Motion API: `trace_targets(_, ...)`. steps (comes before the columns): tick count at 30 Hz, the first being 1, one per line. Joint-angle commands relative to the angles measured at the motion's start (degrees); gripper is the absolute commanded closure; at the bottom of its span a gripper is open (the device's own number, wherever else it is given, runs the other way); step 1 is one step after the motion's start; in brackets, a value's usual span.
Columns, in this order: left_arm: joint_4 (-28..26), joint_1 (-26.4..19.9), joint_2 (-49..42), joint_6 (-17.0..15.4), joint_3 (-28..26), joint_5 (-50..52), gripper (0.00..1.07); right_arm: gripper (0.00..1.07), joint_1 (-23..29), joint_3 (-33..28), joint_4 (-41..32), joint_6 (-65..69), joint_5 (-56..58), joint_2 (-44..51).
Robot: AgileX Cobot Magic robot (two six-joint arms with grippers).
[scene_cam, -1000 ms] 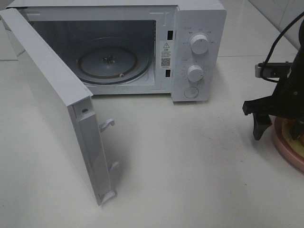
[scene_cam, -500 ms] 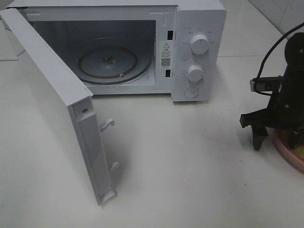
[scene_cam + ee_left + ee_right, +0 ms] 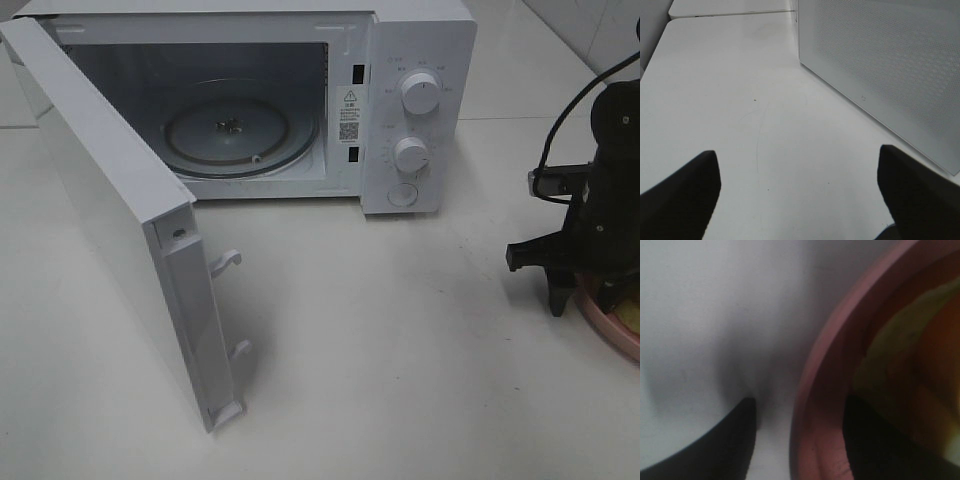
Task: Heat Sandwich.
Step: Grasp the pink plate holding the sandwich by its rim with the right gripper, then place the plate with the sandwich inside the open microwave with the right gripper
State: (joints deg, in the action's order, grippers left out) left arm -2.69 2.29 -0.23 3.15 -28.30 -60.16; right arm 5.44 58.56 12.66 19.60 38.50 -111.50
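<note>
The white microwave oven (image 3: 420, 40) stood at the back of the white tabletop (image 3: 400, 350). Its white door (image 3: 100, 220) was swung fully out on the left, and its free edge, with two latch hooks, pointed toward the table's near side. The cavity mouth faced forward, and the round glass turntable (image 3: 240, 130) lay flat inside.

The round pink plate (image 3: 605, 330) sat at the far right border of the high view, well apart from the oven and cut off by the frame. The sandwich (image 3: 900, 345) lay on this plate. It was seen only as a blurred yellowish patch inside the rim.

The right gripper (image 3: 585, 305) was lowered over the plate's near-left rim. Its claw was apart and astride the rim, with one finger outside over the table and one inside the plate. A sliver of table showed between the outer finger and the rim.

The left gripper (image 3: 796, 155) was seen only in its own wrist view. Its claw was spread wide over bare table, and the door's perforated outer face was close by.

A broad stretch of bare tabletop lay between the door's free edge and the plate.
</note>
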Motion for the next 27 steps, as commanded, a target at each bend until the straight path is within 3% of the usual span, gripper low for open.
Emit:
trace_targets(1,-0.17,0.00,-1.26,-0.06,0.17,0.69,0.28,0.63,-0.11,-0.40,2.18,0.63,1.43,-1.15)
trace_targets(3,-0.17,0.00,-1.26,-0.06,0.17,0.69,0.28,0.67,-0.11,-0.40,2.35,0.63,1.55,-1.15)
trace_targets(7,-0.17,0.00,-1.26,-0.06,0.17,0.69,0.28,0.92,-0.11,-0.40,2.75,0.34,2.52,-1.15)
trace_targets(12,-0.17,0.00,-1.26,-0.06,0.17,0.69,0.28,1.07,-0.11,-0.40,3.32,-2.35,2.98,-1.15)
trace_targets(27,-0.17,0.00,-1.26,-0.06,0.17,0.69,0.28,1.07,-0.11,-0.40,3.32,-3.67,3.84,-1.15)
